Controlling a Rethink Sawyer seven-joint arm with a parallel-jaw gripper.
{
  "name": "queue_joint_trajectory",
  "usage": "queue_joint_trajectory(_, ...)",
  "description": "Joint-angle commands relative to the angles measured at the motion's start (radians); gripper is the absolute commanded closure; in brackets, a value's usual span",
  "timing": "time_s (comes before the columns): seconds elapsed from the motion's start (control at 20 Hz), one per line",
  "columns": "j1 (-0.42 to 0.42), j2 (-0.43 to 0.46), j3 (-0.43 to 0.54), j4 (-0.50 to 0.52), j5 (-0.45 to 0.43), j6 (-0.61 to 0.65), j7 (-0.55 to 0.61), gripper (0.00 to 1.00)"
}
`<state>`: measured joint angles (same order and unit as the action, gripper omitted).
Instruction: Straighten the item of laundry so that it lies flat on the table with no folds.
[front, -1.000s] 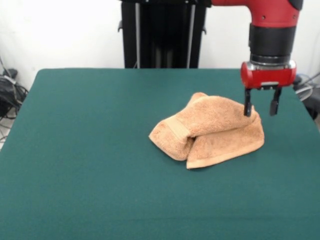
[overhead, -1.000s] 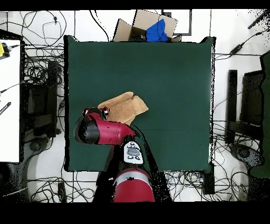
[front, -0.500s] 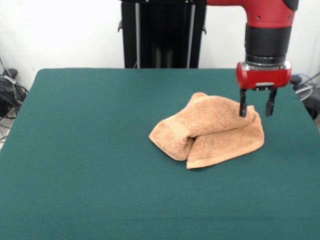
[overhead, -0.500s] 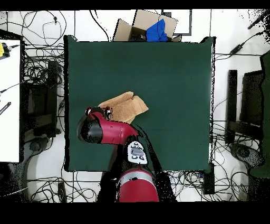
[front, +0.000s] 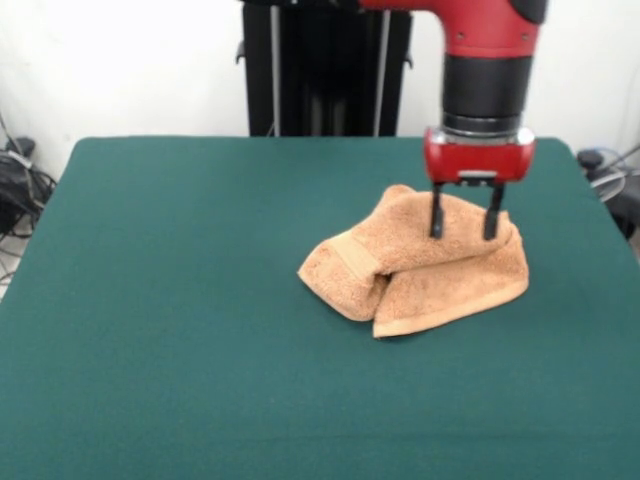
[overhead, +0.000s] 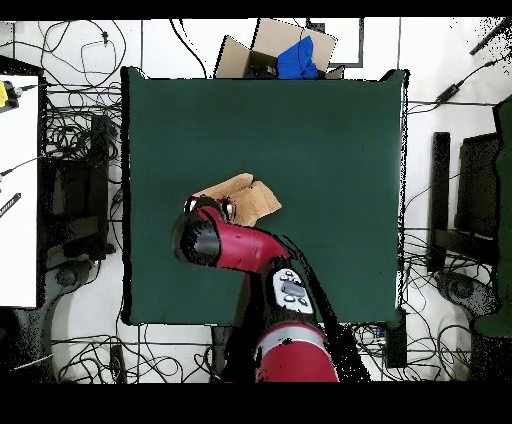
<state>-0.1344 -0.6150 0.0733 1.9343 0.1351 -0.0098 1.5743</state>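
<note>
On the green tabletop (front: 180, 330) lay one orange towel (front: 415, 265) (bunched, folded over itself), one claw (front: 464, 228) spread wide above it

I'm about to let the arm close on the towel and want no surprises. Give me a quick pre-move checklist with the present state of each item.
1. Red two-finger gripper open: ok, its fingers stand apart.
2. Gripper over the light-orange terry-cloth towel: ok, the tips sit at its upper fold, right of the middle in the front view.
3. Cloth between the fingers: cannot tell; the tips overlap the towel, but contact is not clear.
4. Towel flat: not ok, it is bunched in folds.
5. Room on the dark green cloth table to spread it: ok, bare surface all round.
6. Towel away from the edges: ok.
</note>
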Motion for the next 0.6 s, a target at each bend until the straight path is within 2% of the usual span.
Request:
queue_joint_trajectory(0.05, -0.065, 0.022, 0.038, 0.011, -0.068, 0.095, 0.085, 0.0)
queue_joint_trajectory(0.6, -0.1, 0.053, 0.055, 0.026, -0.129, 0.082, 0.094, 0.0)
